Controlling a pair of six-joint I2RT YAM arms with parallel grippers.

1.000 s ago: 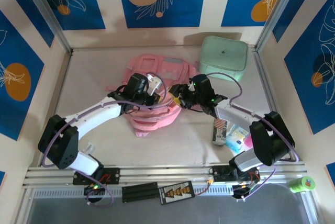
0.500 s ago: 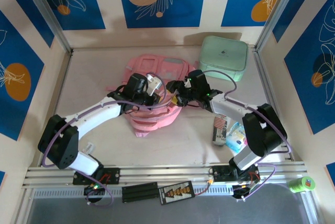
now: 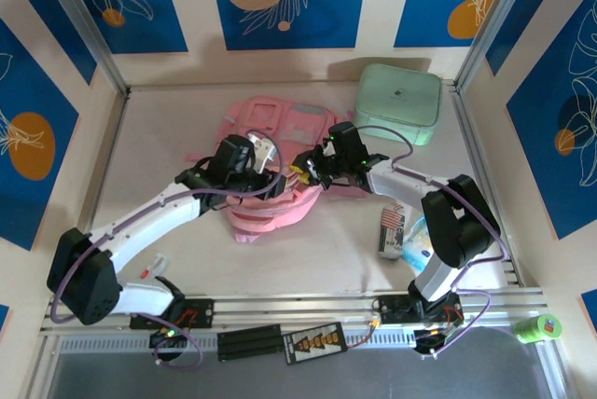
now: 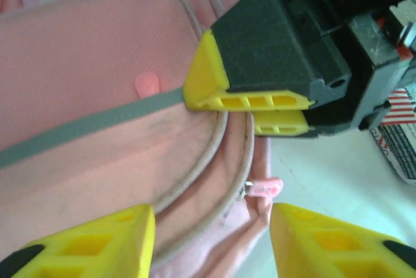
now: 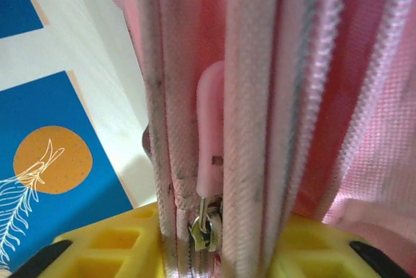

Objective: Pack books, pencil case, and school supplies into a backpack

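Currently: backpack (image 3: 298, 126) at table (image 3: 168, 138) centre, slightly toward 12 o'clock. Step, apparently: opening zipper. Right fingers (image 5: 97, 245) clenched on zipper seam (image 5: 247, 128); left fingers (image 4: 97, 245) released, hovering. Next: likely part seam toward 3 o'clock.

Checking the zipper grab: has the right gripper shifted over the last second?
Yes. The right gripper has slid left, away from the mint-green box, onto the edge of the backpack.

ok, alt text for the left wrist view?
The right gripper, black with yellow fingertips, pinches the piped edge of the pink backpack. The left gripper hangs open in the foreground, and a pink zipper pull lies just ahead of it.
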